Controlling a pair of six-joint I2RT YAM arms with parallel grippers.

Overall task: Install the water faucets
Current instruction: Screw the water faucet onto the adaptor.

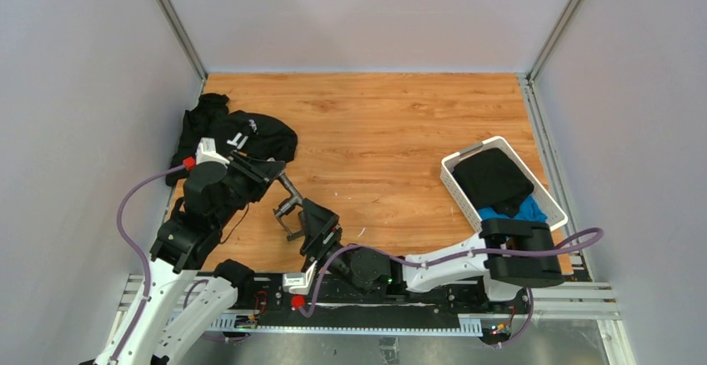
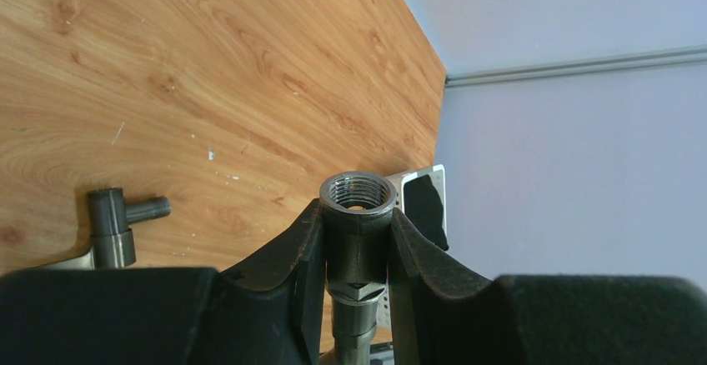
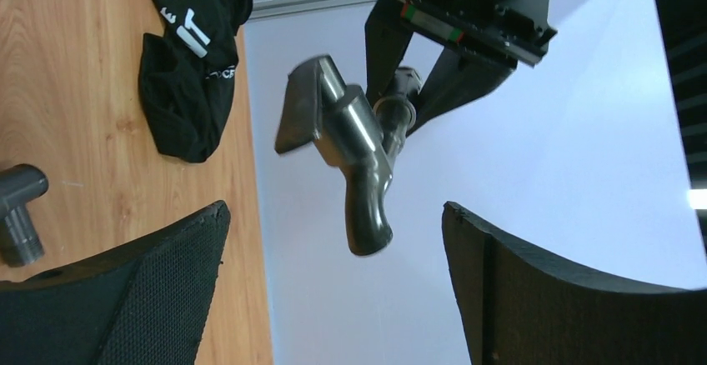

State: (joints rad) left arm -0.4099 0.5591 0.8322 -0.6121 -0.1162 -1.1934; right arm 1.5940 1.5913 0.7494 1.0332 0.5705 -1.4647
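Observation:
My left gripper (image 1: 278, 172) is shut on a dark-grey faucet piece (image 1: 291, 188) and holds it above the table. In the left wrist view its fingers (image 2: 304, 252) clamp the faucet's threaded pipe end (image 2: 358, 211). In the right wrist view the faucet (image 3: 354, 157) hangs from the left gripper (image 3: 402, 90), with its spout tip between and beyond my fingertips and its flat lever handle at the upper left. My right gripper (image 1: 310, 220) is open and empty (image 3: 333, 215), just below the faucet. A second faucet lies on the wood beside it (image 2: 112, 225) (image 3: 18, 207).
A black cloth garment (image 1: 238, 136) lies at the table's left, behind the left arm (image 3: 188, 73). A white plastic basket (image 1: 455, 185) with black and blue cloth stands at the right. Grey walls close in the table on three sides.

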